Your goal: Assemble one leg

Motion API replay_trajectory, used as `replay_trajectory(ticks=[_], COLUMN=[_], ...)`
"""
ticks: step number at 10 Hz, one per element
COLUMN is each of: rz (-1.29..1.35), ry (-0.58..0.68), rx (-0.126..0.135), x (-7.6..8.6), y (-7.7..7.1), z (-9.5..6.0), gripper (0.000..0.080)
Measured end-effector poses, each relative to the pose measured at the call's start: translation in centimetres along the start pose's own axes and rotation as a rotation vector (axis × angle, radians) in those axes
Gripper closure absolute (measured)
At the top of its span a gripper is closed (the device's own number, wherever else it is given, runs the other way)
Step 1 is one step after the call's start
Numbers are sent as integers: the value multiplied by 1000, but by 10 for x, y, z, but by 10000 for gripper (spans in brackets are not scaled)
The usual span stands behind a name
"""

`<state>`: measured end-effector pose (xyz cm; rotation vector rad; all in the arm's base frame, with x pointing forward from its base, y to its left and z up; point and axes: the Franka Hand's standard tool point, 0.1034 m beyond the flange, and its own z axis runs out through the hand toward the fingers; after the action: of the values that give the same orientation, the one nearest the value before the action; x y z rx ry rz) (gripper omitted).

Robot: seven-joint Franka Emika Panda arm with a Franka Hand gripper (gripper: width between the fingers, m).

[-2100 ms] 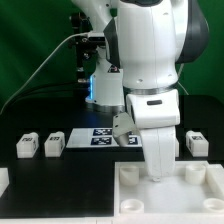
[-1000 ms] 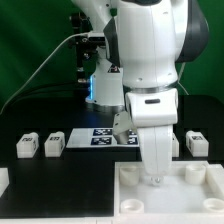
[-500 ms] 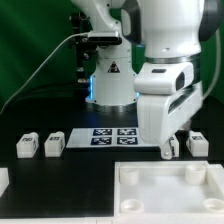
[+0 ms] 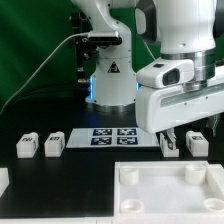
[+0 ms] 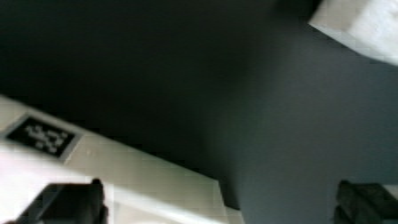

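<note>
Four small white legs with square markers stand on the black table: two at the exterior view's left (image 4: 26,146) (image 4: 53,144) and two at its right (image 4: 170,146) (image 4: 197,143). My gripper (image 4: 192,133) hangs just above the right pair and touches neither. In the wrist view the gripper (image 5: 217,205) is open and empty, with its dark fingers (image 5: 63,205) wide apart over bare table. A white surface with one marker tag (image 5: 39,137) lies under one finger; I cannot tell which part it is.
The large white tray-like piece with round corner sockets (image 4: 165,190) lies at the front. The marker board (image 4: 105,137) lies mid-table before the arm's base. A small white part (image 4: 3,180) sits at the front left edge. A blurred white corner (image 5: 356,25) shows in the wrist view.
The gripper has risen off the tray-like piece and swung back and toward the exterior view's right, ending above the right pair of legs. No part has moved.
</note>
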<state>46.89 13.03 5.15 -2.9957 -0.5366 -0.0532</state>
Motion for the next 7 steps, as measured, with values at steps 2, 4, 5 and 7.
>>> replay_trajectory(ticks=[2, 4, 5, 7], rz=[310, 361, 356, 403], ry=[-11, -17, -39, -66], rx=[18, 22, 23, 43], x=[-4, -6, -6, -8], y=[-23, -27, -27, -33], z=[4, 6, 5, 11], gripper=[151, 151, 151, 151])
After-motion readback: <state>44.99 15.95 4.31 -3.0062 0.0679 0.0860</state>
